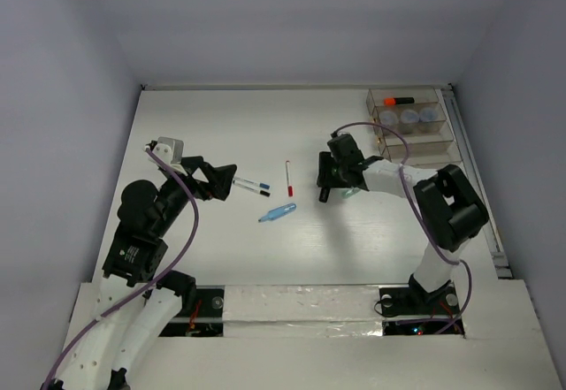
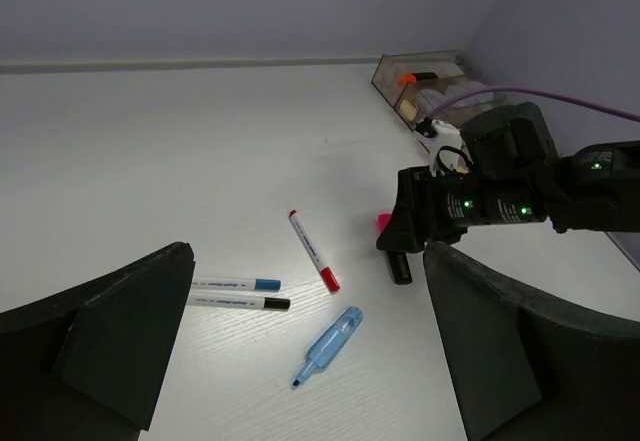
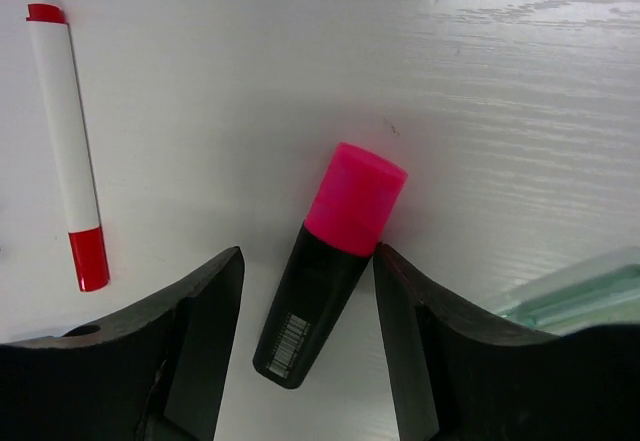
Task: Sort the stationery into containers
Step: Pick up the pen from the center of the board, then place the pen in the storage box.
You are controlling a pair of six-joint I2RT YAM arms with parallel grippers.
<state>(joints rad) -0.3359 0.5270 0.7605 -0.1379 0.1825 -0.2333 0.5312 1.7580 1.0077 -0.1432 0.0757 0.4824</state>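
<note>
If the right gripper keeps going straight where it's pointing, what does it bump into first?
The right gripper would most likely meet the pink-black highlighter first. It lies on the table, right between the open jaws. How high above it they are is hard to judge.

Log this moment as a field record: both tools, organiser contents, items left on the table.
left tool: open, holding nothing, near the blue-capped pen and black-capped pen
right tool: open, straddling the pink-black highlighter, which lies on the table
organiser far tier: orange-black highlighter
organiser middle tier: three pots
also loose on table: red-capped pen, light blue highlighter
</note>
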